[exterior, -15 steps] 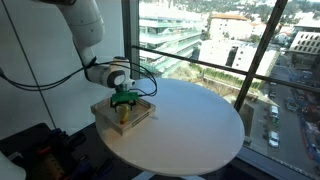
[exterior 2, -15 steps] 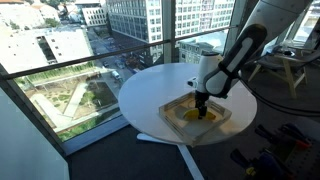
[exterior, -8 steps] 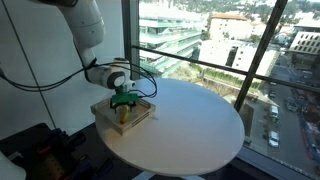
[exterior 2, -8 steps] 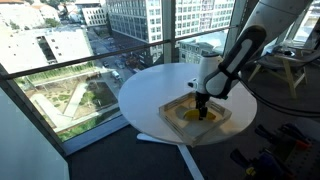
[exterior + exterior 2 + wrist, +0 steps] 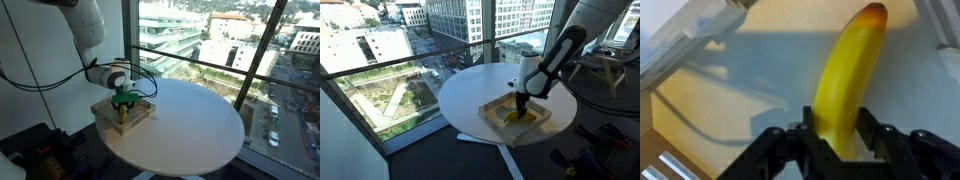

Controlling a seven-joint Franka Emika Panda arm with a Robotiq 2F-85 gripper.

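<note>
A yellow banana (image 5: 847, 70) lies in a shallow wooden tray (image 5: 730, 110) and runs up the middle of the wrist view. My gripper (image 5: 835, 128) reaches straight down into the tray, its black fingers (image 5: 869, 128) closing around both sides of the banana's near end, but it is not yet shut on the fruit. Both exterior views show the gripper (image 5: 123, 103) (image 5: 522, 104) low over the tray (image 5: 143, 118) (image 5: 546, 118). The banana (image 5: 122, 117) (image 5: 511, 117) still rests on the tray's floor.
The tray sits near the edge of a round white table (image 5: 195, 125) (image 5: 470, 95) beside floor-to-ceiling windows. A black railing (image 5: 220, 68) runs behind the table. Cables (image 5: 45, 80) hang from the arm, and dark gear (image 5: 600, 150) stands on the floor.
The jaws have closed about halfway from wide open and are still closing around the banana. The arm and the tray have stayed where they were.
</note>
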